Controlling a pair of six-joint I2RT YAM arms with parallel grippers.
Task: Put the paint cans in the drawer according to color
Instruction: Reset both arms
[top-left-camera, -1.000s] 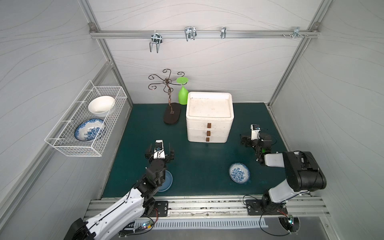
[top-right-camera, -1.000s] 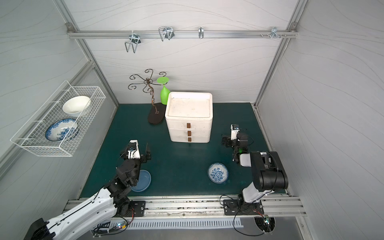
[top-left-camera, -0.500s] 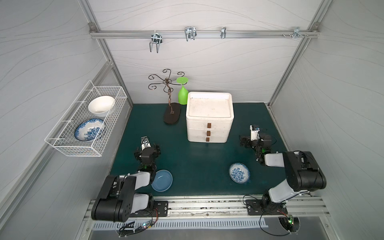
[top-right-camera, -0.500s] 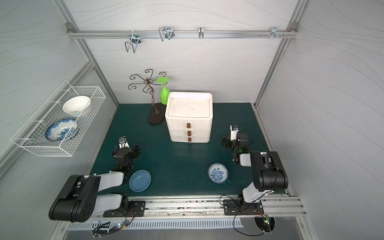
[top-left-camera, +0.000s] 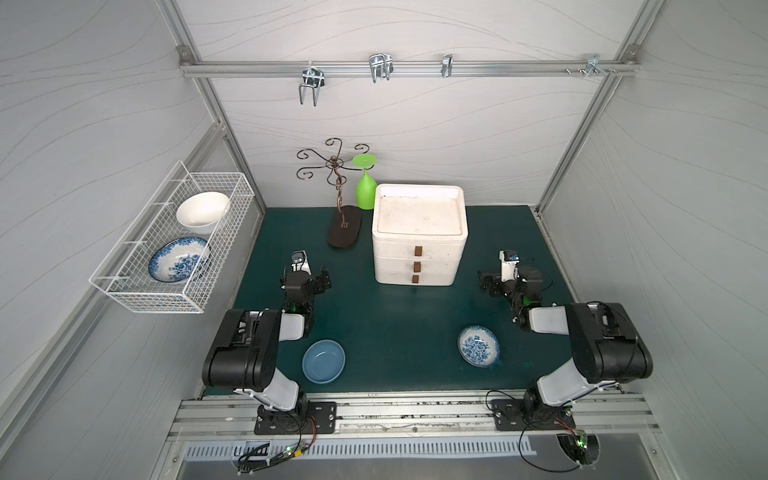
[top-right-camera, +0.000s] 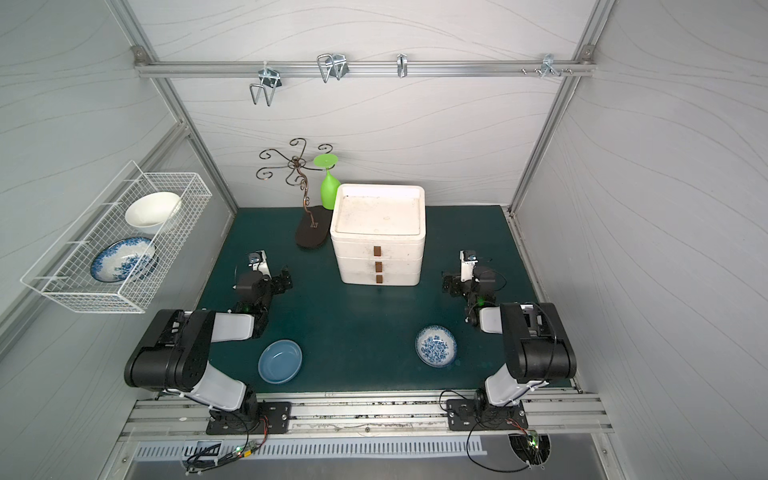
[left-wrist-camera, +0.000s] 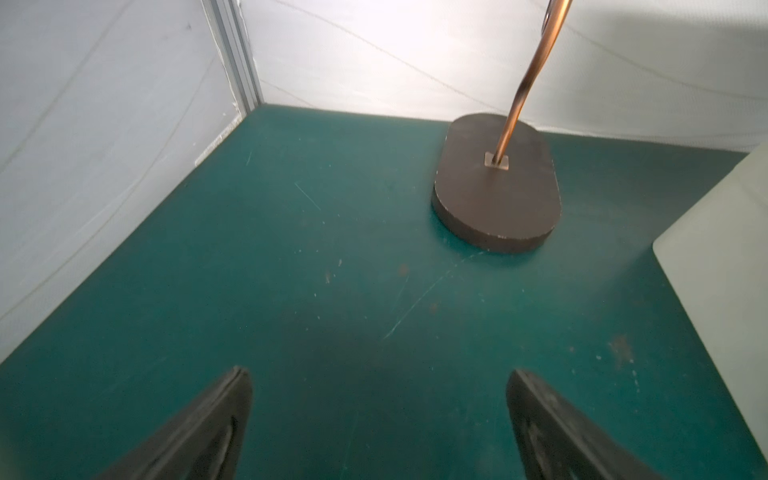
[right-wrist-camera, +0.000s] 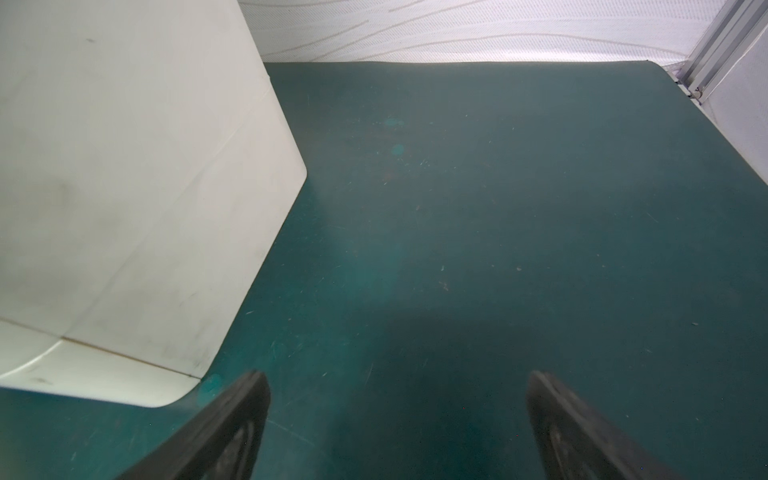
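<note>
No paint cans show in any view. The white drawer unit (top-left-camera: 419, 235) (top-right-camera: 378, 235) stands at the back middle of the green mat, its three drawers shut, each with a brown handle. My left gripper (top-left-camera: 305, 277) (top-right-camera: 262, 279) hovers low over the mat left of the unit, open and empty, its fingers (left-wrist-camera: 232, 415) wide apart over bare mat. My right gripper (top-left-camera: 510, 279) (top-right-camera: 468, 279) sits right of the unit, also open and empty, and the unit's side wall (right-wrist-camera: 124, 187) fills one side of its wrist view.
A plain blue bowl (top-left-camera: 323, 360) and a blue-patterned bowl (top-left-camera: 478, 345) lie near the front edge. A hook stand (top-left-camera: 344, 227) holding an upturned green goblet (top-left-camera: 365, 189) stands behind the left gripper. A wire basket (top-left-camera: 166, 245) with two dishes hangs on the left wall.
My left arm has folded back from its reach past the blue bowl, and its gripper now sits lower and nearer the back of the mat. The right arm has not moved. Both grippers stay open.
</note>
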